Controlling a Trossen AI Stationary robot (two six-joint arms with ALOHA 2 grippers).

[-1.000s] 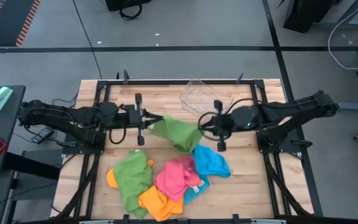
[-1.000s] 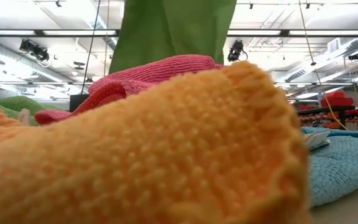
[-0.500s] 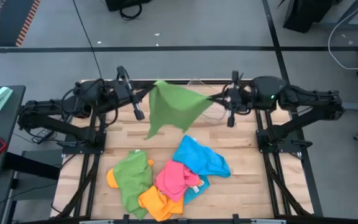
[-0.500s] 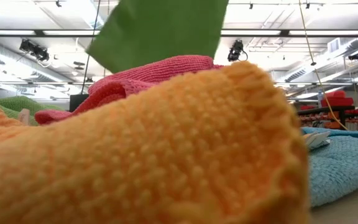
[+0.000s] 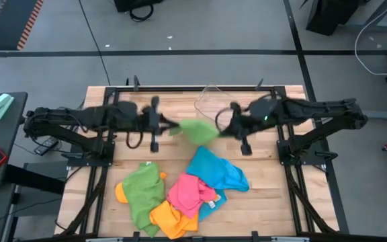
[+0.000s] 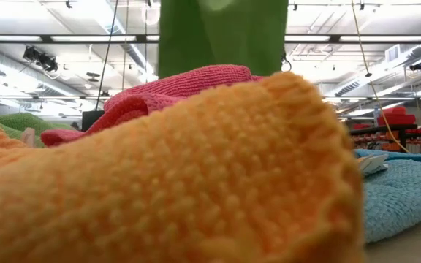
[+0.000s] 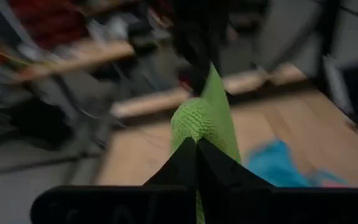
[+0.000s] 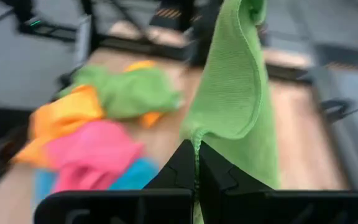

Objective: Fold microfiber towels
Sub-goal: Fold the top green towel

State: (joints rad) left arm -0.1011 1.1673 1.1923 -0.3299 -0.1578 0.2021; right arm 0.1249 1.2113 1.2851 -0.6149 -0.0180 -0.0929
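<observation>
A large indoor robotics lab or industrial workshop is shown. A grey concrete floor is seen around a wooden table framed by black metal rails, to which two dark robot arms are bolted. A black line is taped or painted across the floor, and a strip of orange and black hazard marking is seen at one corner. A loose cable is trailed over the floor. From table height, a high open ceiling with long rows of strip lights, exposed beams and hanging cords is visible, and red racking or equipment is set far behind.
</observation>
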